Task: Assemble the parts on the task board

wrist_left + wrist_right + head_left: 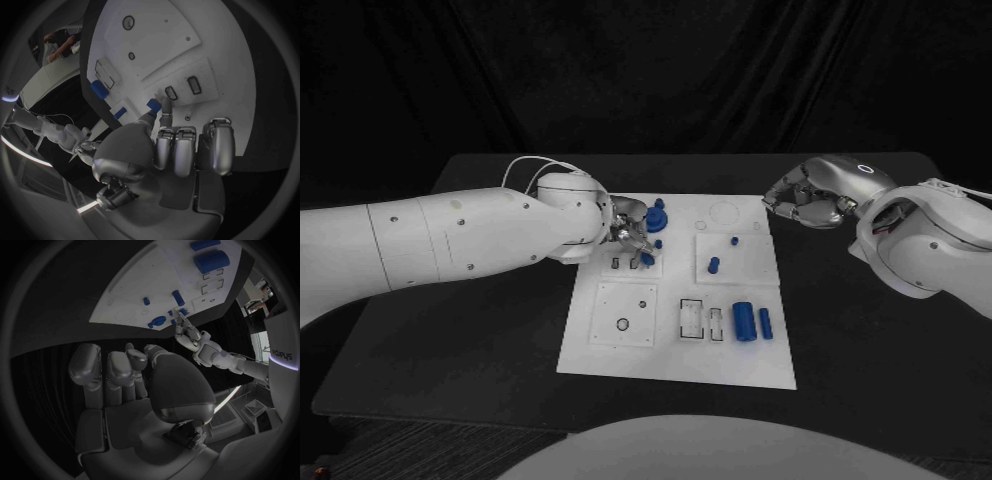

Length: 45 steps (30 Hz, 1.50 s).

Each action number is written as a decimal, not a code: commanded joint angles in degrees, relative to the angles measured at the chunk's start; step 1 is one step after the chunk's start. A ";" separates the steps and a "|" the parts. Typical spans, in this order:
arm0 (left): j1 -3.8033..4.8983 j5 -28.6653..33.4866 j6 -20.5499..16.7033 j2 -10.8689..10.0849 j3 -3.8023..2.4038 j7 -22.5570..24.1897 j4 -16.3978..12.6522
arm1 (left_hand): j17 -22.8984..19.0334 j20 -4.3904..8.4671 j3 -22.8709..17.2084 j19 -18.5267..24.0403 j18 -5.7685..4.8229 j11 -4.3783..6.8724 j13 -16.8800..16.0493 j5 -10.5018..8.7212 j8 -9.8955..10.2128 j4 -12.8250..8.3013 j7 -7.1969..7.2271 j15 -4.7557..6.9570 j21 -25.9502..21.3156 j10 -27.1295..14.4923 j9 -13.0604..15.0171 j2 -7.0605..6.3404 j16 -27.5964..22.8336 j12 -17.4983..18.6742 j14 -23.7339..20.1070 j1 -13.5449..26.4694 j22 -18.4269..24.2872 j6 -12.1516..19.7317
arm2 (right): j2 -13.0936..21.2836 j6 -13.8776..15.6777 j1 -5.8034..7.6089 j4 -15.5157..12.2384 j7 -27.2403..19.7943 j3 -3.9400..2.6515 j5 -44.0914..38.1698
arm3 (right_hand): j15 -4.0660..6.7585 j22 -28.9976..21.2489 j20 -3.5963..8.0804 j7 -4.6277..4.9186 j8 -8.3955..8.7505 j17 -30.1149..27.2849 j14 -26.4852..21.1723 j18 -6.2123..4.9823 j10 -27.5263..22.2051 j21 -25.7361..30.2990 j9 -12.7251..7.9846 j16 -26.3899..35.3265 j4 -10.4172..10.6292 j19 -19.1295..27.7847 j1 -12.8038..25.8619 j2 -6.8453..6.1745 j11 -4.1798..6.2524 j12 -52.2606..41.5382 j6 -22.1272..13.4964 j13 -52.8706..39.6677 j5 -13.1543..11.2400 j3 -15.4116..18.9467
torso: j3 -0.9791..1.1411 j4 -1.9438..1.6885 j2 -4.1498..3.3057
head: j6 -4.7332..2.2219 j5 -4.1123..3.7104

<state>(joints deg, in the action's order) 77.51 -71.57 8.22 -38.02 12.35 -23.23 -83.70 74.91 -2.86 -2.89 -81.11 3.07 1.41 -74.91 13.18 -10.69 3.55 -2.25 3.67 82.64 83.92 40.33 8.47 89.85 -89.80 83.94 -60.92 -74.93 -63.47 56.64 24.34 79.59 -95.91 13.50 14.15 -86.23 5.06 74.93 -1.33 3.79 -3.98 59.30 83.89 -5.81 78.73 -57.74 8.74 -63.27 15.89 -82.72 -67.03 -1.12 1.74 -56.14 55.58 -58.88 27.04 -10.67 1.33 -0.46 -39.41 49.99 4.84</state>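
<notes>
Left hand (626, 232) sits over the upper-left part of the white task board (678, 365), fingers reaching down to a small blue part (645, 259) by the slots there. In the left wrist view one finger (166, 107) stretches out with its tip right at a small blue piece (153, 104) near two small rectangular slots, other fingers curled side by side behind it; cannot tell for sure if the piece is actually pinched or only touched. Right hand (808, 200) hovers off the board's upper-right corner, over the black table (473, 330), fingers curled in together, nothing in them; the right wrist view shows the same, fingers (115, 367) bunched next to the thumb with no part between. Parts on the board: a wide, low round blue piece near the top-left, just beside the left hand; a tiny blue piece (734, 241) and a short blue peg (713, 265) in the upper-right panel; a fat blue cylinder (744, 322) lying on its side in the lower-right area, with a thinner blue pin (766, 322) just beside it. Rectangular cutouts (691, 317) sit near the cylinder, and a square plate with a small ring hole (623, 324) at lower-left.
</notes>
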 commanded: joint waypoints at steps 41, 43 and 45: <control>-0.15 0.03 -1.43 0.10 -0.05 0.80 -0.41 | 15.09 0.14 -2.88 0.05 -0.05 0.18 -15.09 -3.21 -0.22 0.42 0.44 0.24 -0.71 6.08 4.57 -2.01 0.15 -0.20 6.06 3.36 -5.98 -2.24 | -0.13 0.07 -0.17 0.44 0.04 -0.05 -0.17 | 0.10 6.43 0.07 0.27 -0.16 0.11 2.08 0.54 0.80 -0.46 0.05 -0.49 -0.01 -0.21 -0.81 -0.09 -0.03 -0.99 0.23 -0.57 0.36 -0.37 | 0.04 0.02 -0.01 | 0.01 0.00; -0.15 0.03 -1.59 0.06 -0.05 0.83 -0.44 | 15.09 0.14 -2.89 0.06 -0.05 0.18 -15.09 -3.21 -0.22 0.42 0.44 0.24 -0.71 6.08 4.58 -2.01 0.15 -0.20 6.06 3.35 -5.98 -2.24 | -0.14 0.08 -0.17 0.43 0.00 -0.05 -0.17 | 0.10 6.43 0.07 0.27 -0.16 0.11 2.08 0.54 0.80 -0.46 0.05 -0.49 -0.01 -0.21 -0.81 -0.09 -0.03 -0.99 0.23 -0.57 0.36 -0.37 | 0.04 0.01 -0.02 | 0.01 -0.02; -0.15 0.03 -2.06 -0.08 -0.05 0.89 -0.49 | 15.09 0.17 -2.96 0.08 -0.04 0.20 -15.09 -3.15 -0.23 0.35 0.46 0.26 -0.75 6.08 4.67 -2.05 0.15 -0.20 6.06 3.31 -5.95 -2.22 | -0.14 0.09 -0.17 0.41 -0.08 -0.05 -0.17 | 0.09 6.43 0.07 0.29 -0.14 -0.08 2.04 0.53 0.78 -0.36 0.04 -0.34 0.00 -0.18 -0.90 -0.13 -0.04 -0.88 0.21 -0.46 0.21 -0.39 | 0.02 0.00 0.00 | 0.01 0.01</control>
<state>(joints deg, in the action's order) 77.48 -71.59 7.17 -38.07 12.35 -23.17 -84.00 74.90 -3.07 -5.57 -80.91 3.07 1.22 -74.91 9.77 -10.65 3.86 -1.74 3.67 82.17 84.13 44.99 6.95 89.85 -89.80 83.93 -57.75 -74.91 -65.42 56.51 24.31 79.56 -95.46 13.44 14.15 -86.23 5.06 74.90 -1.33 3.78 -3.99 59.35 83.89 -5.81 79.14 -57.95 8.72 -63.53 15.88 -82.72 -67.34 -1.44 1.74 -56.81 55.57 -59.36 27.03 -10.67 1.37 -0.44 -39.42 49.99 4.83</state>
